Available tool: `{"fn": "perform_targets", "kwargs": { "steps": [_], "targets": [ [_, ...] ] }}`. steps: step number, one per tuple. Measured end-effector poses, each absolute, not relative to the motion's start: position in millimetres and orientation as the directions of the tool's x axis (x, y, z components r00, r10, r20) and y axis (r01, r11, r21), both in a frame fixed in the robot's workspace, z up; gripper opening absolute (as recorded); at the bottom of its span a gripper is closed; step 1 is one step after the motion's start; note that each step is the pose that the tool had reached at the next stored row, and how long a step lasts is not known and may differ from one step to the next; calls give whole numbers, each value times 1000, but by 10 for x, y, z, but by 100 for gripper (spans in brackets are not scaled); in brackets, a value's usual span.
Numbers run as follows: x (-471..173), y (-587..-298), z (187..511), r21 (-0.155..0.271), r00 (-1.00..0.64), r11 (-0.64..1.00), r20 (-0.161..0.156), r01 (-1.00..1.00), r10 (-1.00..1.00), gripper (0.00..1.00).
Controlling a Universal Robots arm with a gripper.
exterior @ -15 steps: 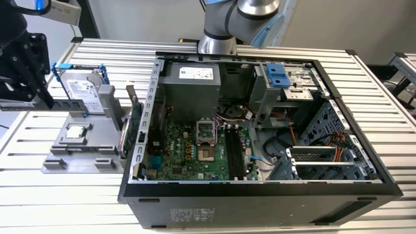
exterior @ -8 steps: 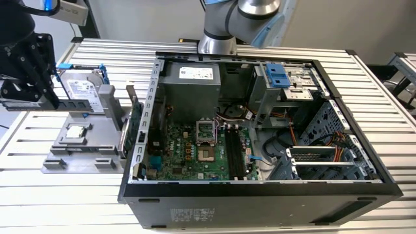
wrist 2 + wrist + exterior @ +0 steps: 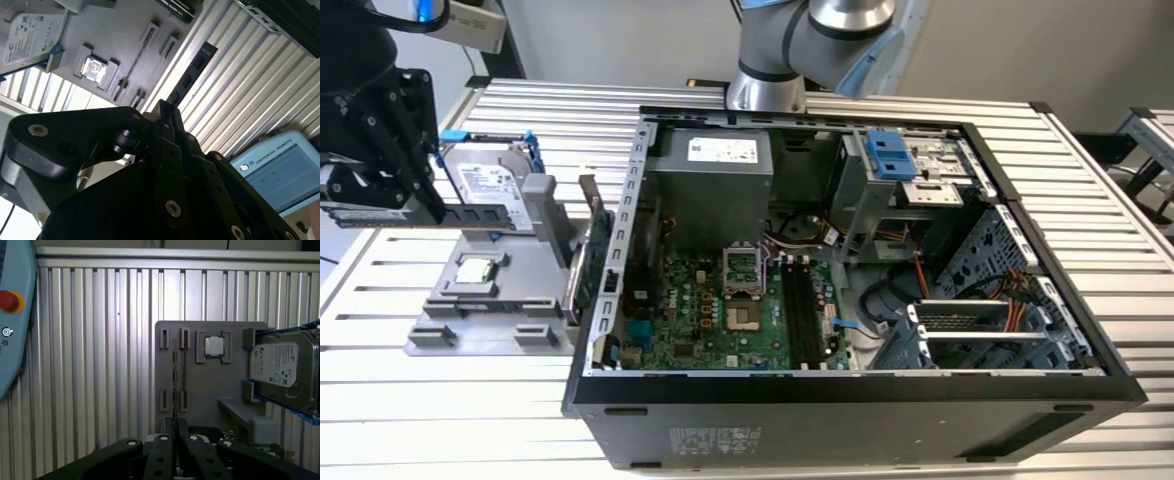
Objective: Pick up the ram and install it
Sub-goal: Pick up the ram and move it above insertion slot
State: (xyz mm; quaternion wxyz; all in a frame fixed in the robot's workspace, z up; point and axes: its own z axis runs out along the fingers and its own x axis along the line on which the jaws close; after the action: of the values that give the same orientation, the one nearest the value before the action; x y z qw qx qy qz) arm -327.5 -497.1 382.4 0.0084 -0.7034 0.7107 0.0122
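Gripper (image 3: pixel 435 208) is clamped shut on the ram (image 3: pixel 480 215), which hangs level at the exterior view's upper left, clear above the grey holder tray (image 3: pixel 494 322) and well apart from the open case (image 3: pixel 854 405).

Judgement: transport calls for a firm, square pinch and a level stick, since a thin board pivots easily.

Ram is flat, narrow and dark with pale labels. The tray is matte and slotted, the table (image 3: pixel 454 410) ribbed aluminium.
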Motion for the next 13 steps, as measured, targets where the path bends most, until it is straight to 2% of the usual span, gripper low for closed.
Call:
{"fn": "perform_targets", "kwargs": {
  "steps": [13],
  "targets": [
    [-3212, -4970, 3823, 6, -10, 10, -29, -1000, -1000, 0]
  ]
}}
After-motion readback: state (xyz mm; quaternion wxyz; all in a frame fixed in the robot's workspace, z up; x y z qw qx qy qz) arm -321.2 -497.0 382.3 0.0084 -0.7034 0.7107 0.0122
